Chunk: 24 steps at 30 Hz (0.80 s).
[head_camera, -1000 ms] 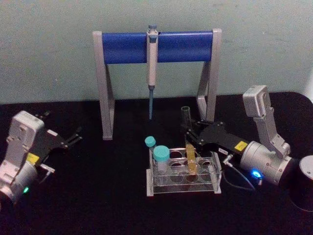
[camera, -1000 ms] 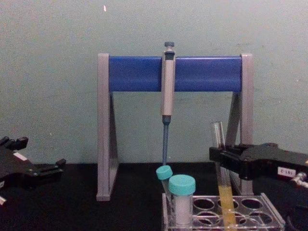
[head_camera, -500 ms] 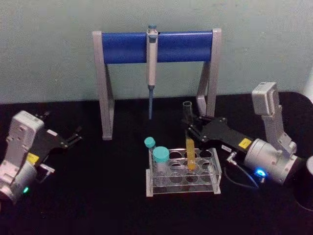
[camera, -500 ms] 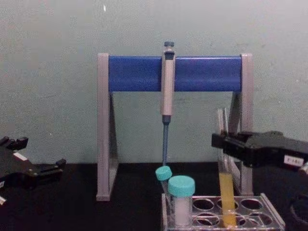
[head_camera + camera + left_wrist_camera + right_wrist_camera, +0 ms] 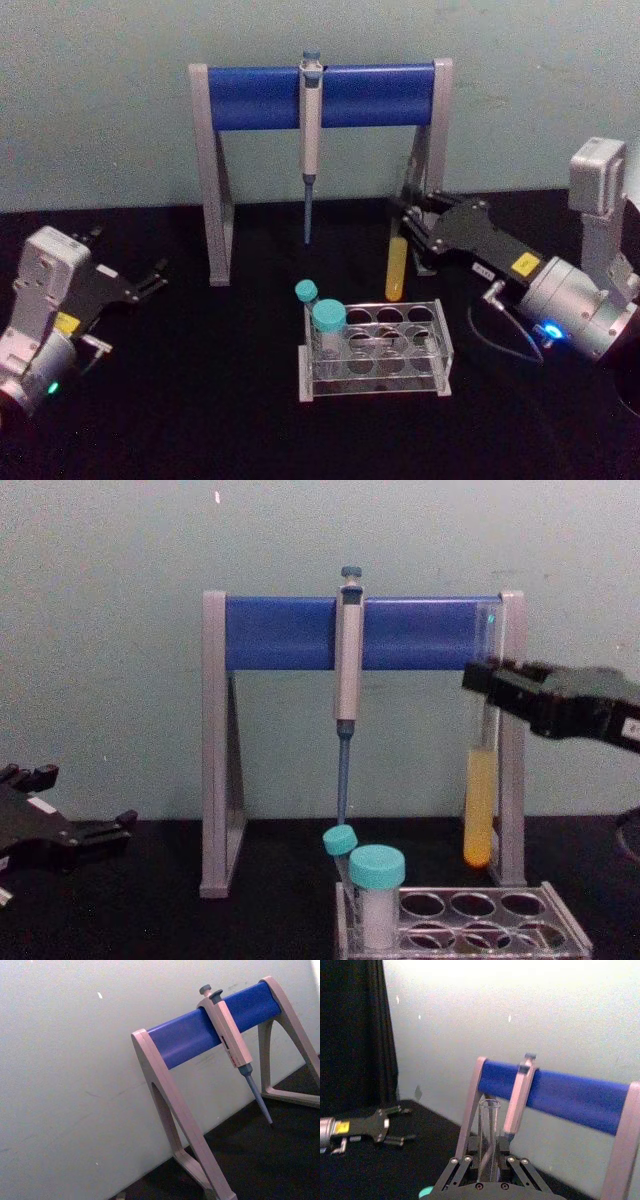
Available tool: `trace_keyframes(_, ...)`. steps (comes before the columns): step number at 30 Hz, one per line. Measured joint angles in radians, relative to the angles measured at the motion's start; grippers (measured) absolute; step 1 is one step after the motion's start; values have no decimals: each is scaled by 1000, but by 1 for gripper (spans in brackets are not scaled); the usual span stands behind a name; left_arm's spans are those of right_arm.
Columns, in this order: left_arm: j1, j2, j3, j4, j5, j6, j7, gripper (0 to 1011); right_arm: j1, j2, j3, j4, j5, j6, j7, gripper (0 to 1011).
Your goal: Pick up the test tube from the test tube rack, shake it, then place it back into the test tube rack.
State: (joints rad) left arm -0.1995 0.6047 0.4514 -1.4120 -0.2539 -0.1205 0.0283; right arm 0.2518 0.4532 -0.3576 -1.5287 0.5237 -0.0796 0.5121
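Note:
The test tube (image 5: 396, 268), clear glass with yellow-orange liquid in its lower part, hangs upright in the air, lifted fully out of the test tube rack (image 5: 376, 386) and behind its right end. My right gripper (image 5: 410, 232) is shut on the tube's upper half. From the chest, the test tube (image 5: 479, 805) hangs with its bottom above the rack (image 5: 566, 921), held by the right gripper (image 5: 482, 680). The right wrist view has the tube's open mouth (image 5: 488, 1132) rising between the gripper's fingers (image 5: 465, 1160). My left gripper (image 5: 150, 280) rests open at the far left.
A teal-capped white vial (image 5: 329, 323) and a slim teal-capped tube (image 5: 306, 293) stand in the rack's left end. The grey-and-blue pipette stand (image 5: 250, 97), with a pipette (image 5: 310, 130) hanging from it, is close behind the lifted tube. Black table lies all round.
The right gripper has risen and drawn back to the right, lifting the test tube out of its rack hole until its bottom hangs above the rack. The left arm has not moved.

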Motion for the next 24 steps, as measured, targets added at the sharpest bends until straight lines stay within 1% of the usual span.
trace_keyframes(5,0,0,0,0,0,0,0,1001,-8,-16,19,-6,-3,-52,-18,229)
trace_keyframes(8,0,0,0,0,0,0,0,1001,-10,-23,23,-6,-15,-64,-27,229)
trace_keyframes(14,0,0,0,0,0,0,0,1001,-9,-33,27,0,-30,-67,-31,229)
trace_keyframes(19,0,0,0,0,0,0,0,1001,-7,-37,28,6,-35,-67,-29,229)
trace_keyframes(24,0,0,0,0,0,0,0,1001,1,-39,24,15,-35,-65,-9,229)
